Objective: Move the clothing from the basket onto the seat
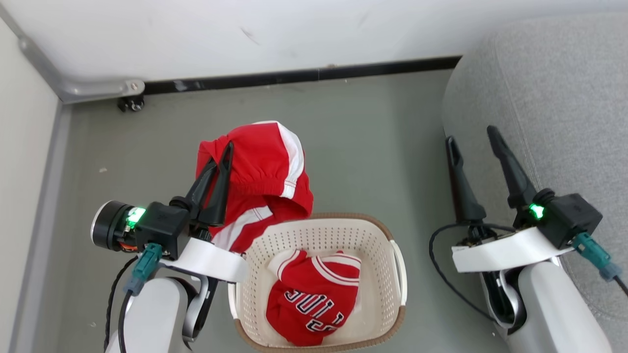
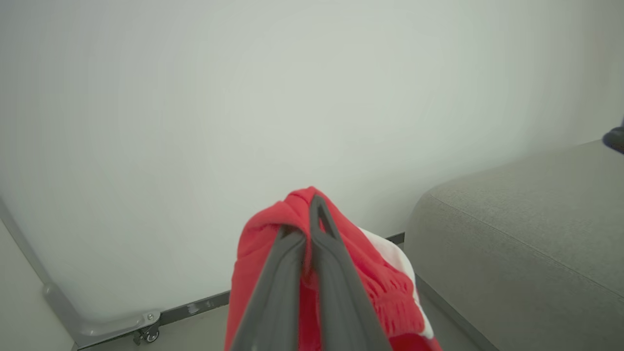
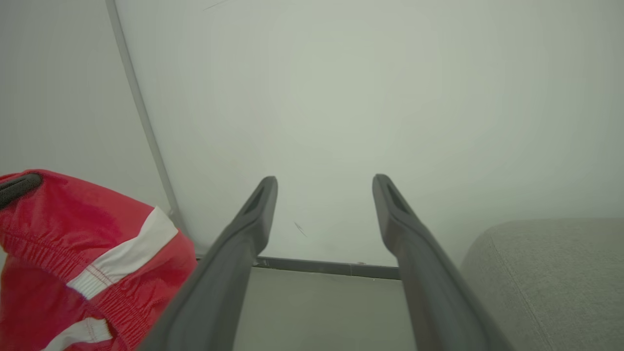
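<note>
Lettering on red jersey (image 1: pixel 314 299) crumpled, unreadable; it lies in basket (image 1: pixel 321 216). Grey seat (image 1: pixel 564 98) cut off at right. Red white-striped shorts (image 1: pixel 267 166) hang above basket's far rim, pinched by left end effector (image 1: pixel 225 149). Empty right end effector (image 1: pixel 470 134) spread.

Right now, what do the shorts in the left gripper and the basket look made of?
The shorts: soft matte fabric, possibly polyester; gathered elastic waistband, draping limp from the left gripper. The basket: rigid cream plastic, probably; moulded perforated walls, brown woven-look rim.
</note>
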You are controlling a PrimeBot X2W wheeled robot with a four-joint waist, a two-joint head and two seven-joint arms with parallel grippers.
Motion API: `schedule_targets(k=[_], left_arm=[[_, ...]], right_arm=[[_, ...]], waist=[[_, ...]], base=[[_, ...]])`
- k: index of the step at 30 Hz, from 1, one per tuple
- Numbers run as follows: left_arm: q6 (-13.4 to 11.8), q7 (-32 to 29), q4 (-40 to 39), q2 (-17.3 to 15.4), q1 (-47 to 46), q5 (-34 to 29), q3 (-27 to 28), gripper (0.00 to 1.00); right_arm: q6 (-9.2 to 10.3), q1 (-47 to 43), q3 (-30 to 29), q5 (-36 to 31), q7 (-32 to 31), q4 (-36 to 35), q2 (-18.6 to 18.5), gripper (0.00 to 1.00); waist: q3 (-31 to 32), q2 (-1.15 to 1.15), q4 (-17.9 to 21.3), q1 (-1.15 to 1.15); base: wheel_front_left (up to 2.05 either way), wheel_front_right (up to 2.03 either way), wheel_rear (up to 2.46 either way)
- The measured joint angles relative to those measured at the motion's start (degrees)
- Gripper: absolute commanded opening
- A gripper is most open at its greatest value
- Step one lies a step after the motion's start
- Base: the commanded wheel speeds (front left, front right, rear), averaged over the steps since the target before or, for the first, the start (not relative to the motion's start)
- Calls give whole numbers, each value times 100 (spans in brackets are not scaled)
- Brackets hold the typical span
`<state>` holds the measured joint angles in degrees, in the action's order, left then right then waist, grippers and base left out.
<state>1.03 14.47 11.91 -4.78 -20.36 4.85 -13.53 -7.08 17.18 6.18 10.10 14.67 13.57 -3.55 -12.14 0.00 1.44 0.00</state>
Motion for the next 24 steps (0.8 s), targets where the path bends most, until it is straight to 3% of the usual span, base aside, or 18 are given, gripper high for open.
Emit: schedule_targets(k=[24], left_arm=[[201,0,-307,18,266,-12,-324,0]], right_arm=[[0,-719,1205,140,0,334,-204,100]], waist=[[962,0,-205,0]], base=[[0,0,0]])
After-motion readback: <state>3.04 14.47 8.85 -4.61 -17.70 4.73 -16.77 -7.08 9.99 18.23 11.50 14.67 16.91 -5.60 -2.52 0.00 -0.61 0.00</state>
